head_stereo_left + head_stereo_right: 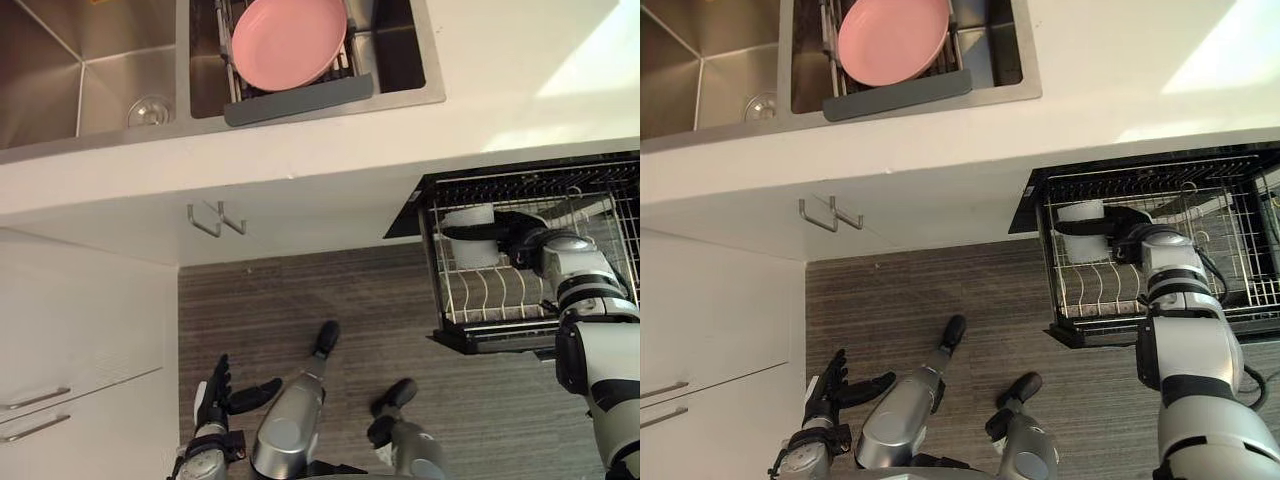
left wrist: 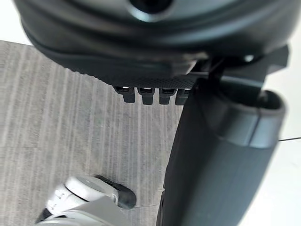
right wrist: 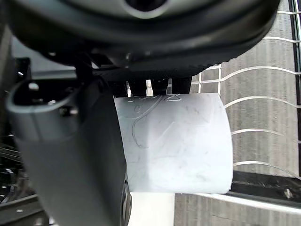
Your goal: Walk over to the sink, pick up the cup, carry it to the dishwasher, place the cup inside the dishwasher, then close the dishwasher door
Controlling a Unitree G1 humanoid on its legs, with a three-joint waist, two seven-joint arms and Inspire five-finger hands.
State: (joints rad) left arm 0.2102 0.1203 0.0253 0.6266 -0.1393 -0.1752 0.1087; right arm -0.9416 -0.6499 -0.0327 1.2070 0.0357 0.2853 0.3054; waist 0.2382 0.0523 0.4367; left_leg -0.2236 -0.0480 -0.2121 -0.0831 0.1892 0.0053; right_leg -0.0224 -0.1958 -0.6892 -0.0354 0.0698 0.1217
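Clasping cup (image 1: 470, 252), right hand (image 1: 522, 243), dishwasher rack (image 1: 480, 300)

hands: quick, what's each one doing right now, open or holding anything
Left hand: open, fingers relaxed, holding nothing.
Right hand: shut on the white cup, fingers curled round it.

The right hand (image 1: 520, 238) covers a band across the cup (image 1: 470, 252), and in the right wrist view the cup hides most of that hand's fingers. The dishwasher rack (image 1: 480, 300) runs off the right edge. The sink (image 1: 60, 90) and the pink plate (image 1: 288, 40) are cut off on their far side.
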